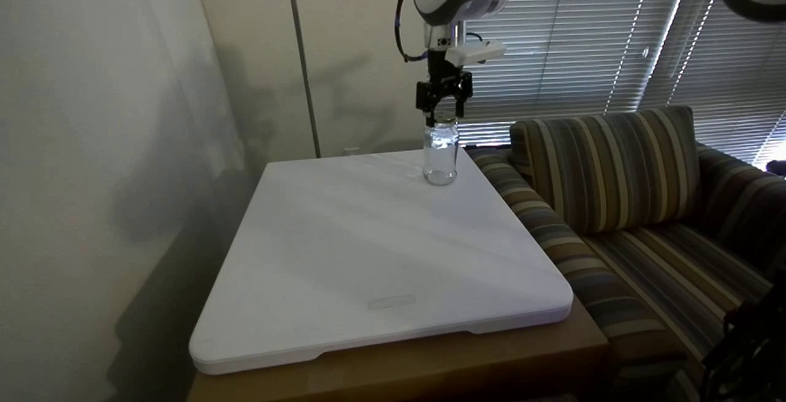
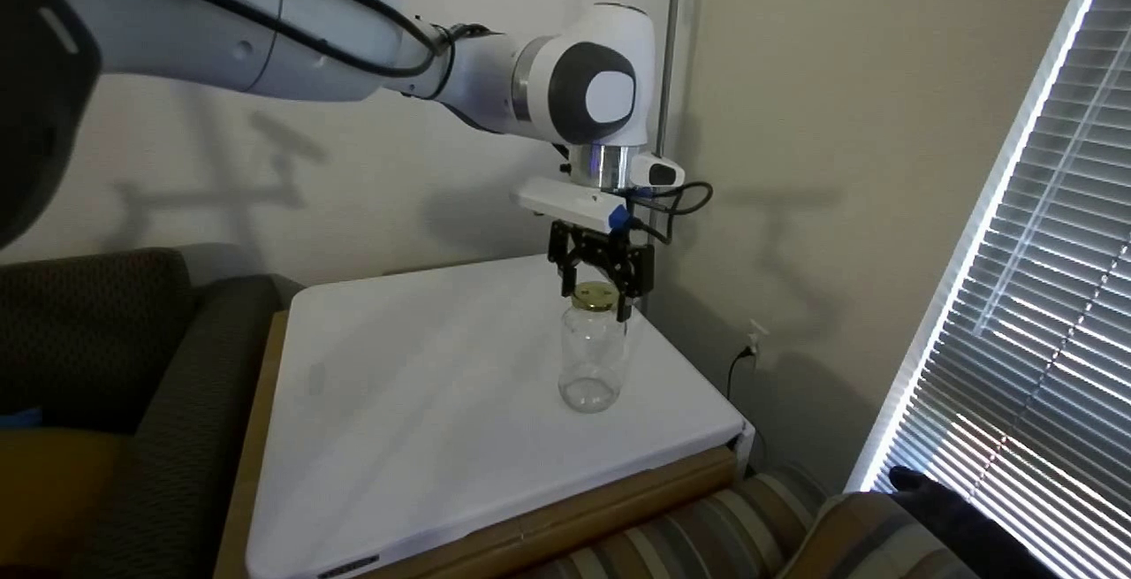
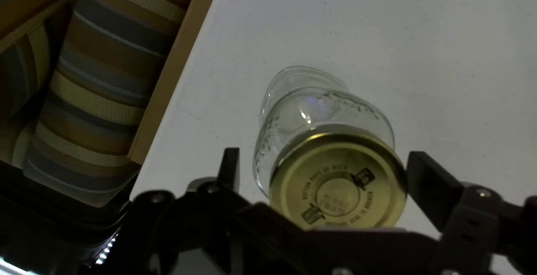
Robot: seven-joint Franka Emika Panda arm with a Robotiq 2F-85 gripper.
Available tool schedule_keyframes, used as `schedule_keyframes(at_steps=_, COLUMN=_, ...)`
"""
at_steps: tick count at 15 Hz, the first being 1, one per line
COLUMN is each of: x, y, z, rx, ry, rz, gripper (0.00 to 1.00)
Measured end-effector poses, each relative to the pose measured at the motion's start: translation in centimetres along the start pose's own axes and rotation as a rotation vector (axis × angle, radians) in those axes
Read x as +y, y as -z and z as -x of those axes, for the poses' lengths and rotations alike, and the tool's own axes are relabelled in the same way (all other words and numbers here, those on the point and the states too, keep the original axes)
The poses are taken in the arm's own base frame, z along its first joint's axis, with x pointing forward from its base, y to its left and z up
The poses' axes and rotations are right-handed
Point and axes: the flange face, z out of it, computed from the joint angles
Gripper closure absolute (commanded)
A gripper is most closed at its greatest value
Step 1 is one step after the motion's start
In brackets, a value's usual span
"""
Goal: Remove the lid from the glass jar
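In an exterior view: one glass jar (image 1: 440, 155), upright, long axis vertical, upper half just right of centre, on one white board (image 1: 368, 230); one gripper (image 1: 444, 116) over it. In an exterior view: one gold lid (image 2: 595, 297) on jar, top face up. Wrist view: lid lower centre-right, jaws spread around it, released.

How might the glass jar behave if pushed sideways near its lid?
The glass jar would probably tip, since it stands upright and is taller than wide. Light glints off it, so it may be slippery to grasp. Being clear glass, it could crack if it fell.
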Motion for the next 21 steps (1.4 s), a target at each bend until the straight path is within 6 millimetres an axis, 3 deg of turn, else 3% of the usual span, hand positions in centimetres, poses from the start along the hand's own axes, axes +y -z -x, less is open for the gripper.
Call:
schedule_keyframes(at_steps=5, x=-0.1, y=0.29, z=-0.07, rx=0.006, ry=0.001, rz=0.0, gripper=0.0)
schedule_keyframes(at_steps=8, x=-0.13, y=0.54, z=-0.13, rx=0.011, ry=0.002, rz=0.0, gripper=0.17)
schedule_keyframes(at_steps=9, x=-0.15, y=0.61, z=-0.14, rx=0.013, ry=0.002, rz=0.0, gripper=0.18)
schedule_keyframes(at_steps=10, x=-0.18, y=0.66, z=-0.15, rx=0.014, ry=0.002, rz=0.0, gripper=0.3)
schedule_keyframes(at_steps=12, x=-0.23, y=0.72, z=-0.17, rx=0.015, ry=0.003, rz=0.0, gripper=0.29)
schedule_keyframes(at_steps=13, x=-0.24, y=0.74, z=-0.17, rx=0.015, ry=0.003, rz=0.0, gripper=0.36)
schedule_keyframes(at_steps=14, x=-0.28, y=0.77, z=-0.18, rx=0.016, ry=0.003, rz=0.0, gripper=0.33)
schedule_keyframes(at_steps=21, x=-0.31, y=0.85, z=-0.2, rx=0.018, ry=0.004, rz=0.0, gripper=0.49)
